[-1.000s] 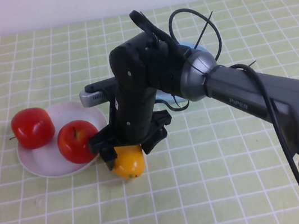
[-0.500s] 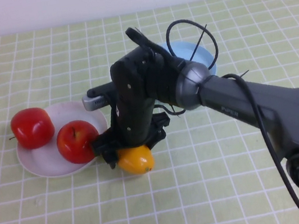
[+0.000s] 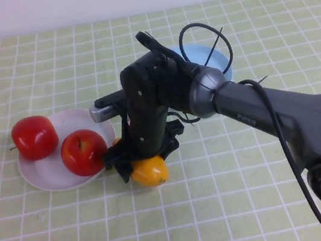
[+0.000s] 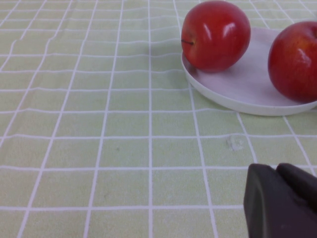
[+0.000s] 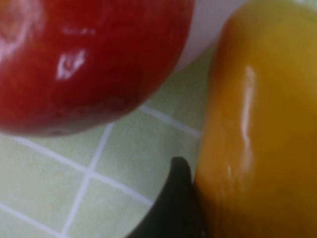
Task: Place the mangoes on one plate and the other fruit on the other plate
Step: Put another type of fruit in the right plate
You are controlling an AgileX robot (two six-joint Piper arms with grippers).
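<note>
One orange-yellow mango (image 3: 150,172) lies on the cloth just off the white plate's (image 3: 46,172) near right rim. My right gripper (image 3: 145,159) reaches down over it with a finger on each side, still wide open. In the right wrist view the mango (image 5: 262,124) fills one side against a dark finger (image 5: 173,203), with a red apple (image 5: 84,59) close by. Both apples (image 3: 35,137) (image 3: 84,152) sit on the white plate. The blue plate (image 3: 211,57) is half hidden behind the right arm. The second mango is hidden. My left gripper (image 4: 282,203) shows only in its wrist view, low over the cloth, shut and empty.
A green checked cloth (image 3: 56,235) covers the table. The left wrist view shows the two apples (image 4: 215,34) (image 4: 294,62) on the white plate (image 4: 247,84) ahead of it. The right arm (image 3: 281,113) stretches diagonally across the right half of the table.
The right gripper has moved lower around the mango, and the mango has turned and shifted slightly to the right. The apples and both plates have stayed put.
</note>
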